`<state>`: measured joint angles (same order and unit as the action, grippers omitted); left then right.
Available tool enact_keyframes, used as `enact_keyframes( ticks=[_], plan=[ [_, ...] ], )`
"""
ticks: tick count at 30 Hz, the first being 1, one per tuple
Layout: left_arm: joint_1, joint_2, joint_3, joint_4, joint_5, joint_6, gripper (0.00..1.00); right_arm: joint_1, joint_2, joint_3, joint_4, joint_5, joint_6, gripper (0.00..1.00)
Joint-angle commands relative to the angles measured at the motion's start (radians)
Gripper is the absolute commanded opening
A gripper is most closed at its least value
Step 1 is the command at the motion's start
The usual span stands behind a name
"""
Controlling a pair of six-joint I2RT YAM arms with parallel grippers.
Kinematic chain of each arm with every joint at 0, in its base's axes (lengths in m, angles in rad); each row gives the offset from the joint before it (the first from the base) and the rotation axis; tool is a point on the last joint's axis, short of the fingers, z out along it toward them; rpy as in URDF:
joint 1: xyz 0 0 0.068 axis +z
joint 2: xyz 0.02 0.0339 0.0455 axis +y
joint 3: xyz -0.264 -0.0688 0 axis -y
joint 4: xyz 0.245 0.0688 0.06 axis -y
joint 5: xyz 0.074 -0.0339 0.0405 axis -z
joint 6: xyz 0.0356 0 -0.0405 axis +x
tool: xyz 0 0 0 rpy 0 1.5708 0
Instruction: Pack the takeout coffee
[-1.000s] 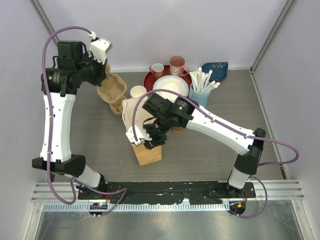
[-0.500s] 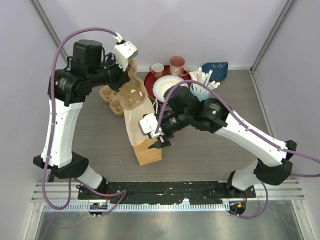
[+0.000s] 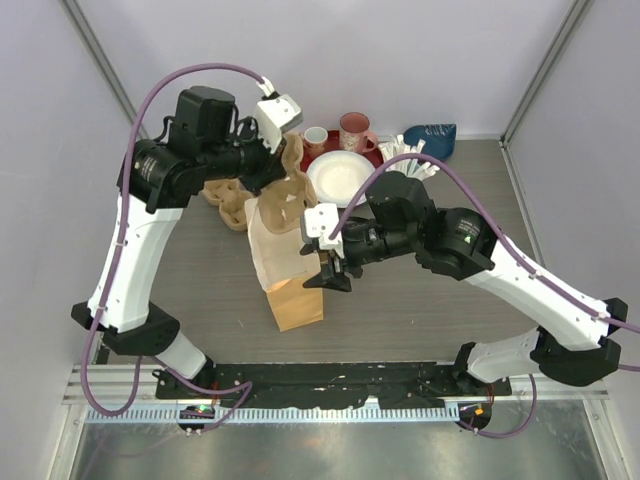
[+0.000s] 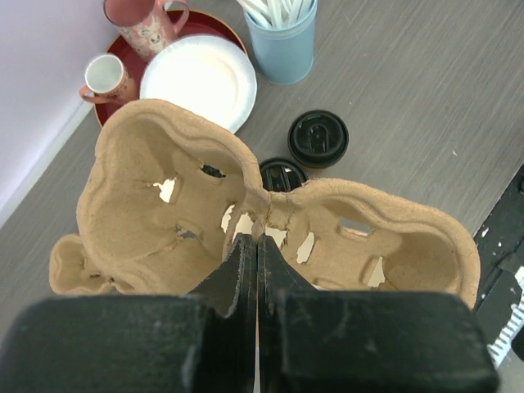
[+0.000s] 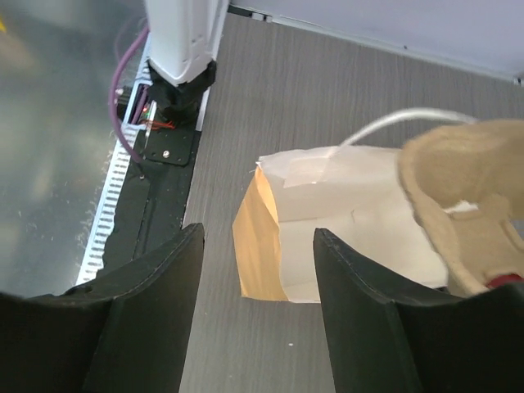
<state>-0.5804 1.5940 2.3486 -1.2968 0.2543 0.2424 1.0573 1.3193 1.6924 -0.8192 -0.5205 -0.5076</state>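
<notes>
Seen from above, the left tool (image 3: 268,160) hangs over the grey bench (image 3: 420,310), holding a tan moulded-pulp cup carrier (image 3: 290,190). The right tool (image 3: 330,272) sits just beside a brown paper bag (image 3: 296,302) that stands upright on the bench. The arms and the carrier hide the takeout coffee in this view.

Only the left wrist camera shows the coffee. One takeout cup with a round black plastic lid (image 4: 318,137) stands on the bench below and beyond the left tool (image 4: 256,241). A second black-lidded cup (image 4: 283,173) is next to it, partly behind the carrier's rim. The left tool is pinched shut on the carrier's central ridge, and the carrier's pockets show only bare pulp. Farther beyond, a light-blue cup (image 4: 282,51) holds white straws (image 4: 274,10). A round dark-red tray (image 4: 214,23) carries a white plate (image 4: 199,78), a pink mug (image 4: 146,18) and a small pink-and-white mug (image 4: 102,75).

The right wrist camera shows the right tool (image 5: 258,235) spread wide with nothing in it. The bag lies just past its tips, and the carrier hangs over the bag's far end.
</notes>
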Motion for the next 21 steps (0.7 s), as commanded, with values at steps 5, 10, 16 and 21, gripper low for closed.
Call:
enact_keyframes(
  ticks=[5, 10, 16, 21],
  plan=[
    [-0.004, -0.114, -0.155, -0.016, 0.005, -0.022, 0.0, -0.028, -0.127, -0.128, 0.305, 0.217, 0.346, 0.59],
    [-0.004, -0.144, -0.247, -0.012, 0.056, -0.029, 0.0, -0.037, -0.149, -0.145, 0.353, 0.362, 0.422, 0.58],
    [-0.009, -0.141, -0.311, -0.002, 0.068, -0.023, 0.0, -0.043, -0.124, -0.146, 0.359, 0.516, 0.491, 0.58],
    [-0.019, -0.135, -0.301, 0.004, 0.037, -0.014, 0.0, -0.048, -0.088, -0.131, 0.37, 0.6, 0.535, 0.59]
  ],
)
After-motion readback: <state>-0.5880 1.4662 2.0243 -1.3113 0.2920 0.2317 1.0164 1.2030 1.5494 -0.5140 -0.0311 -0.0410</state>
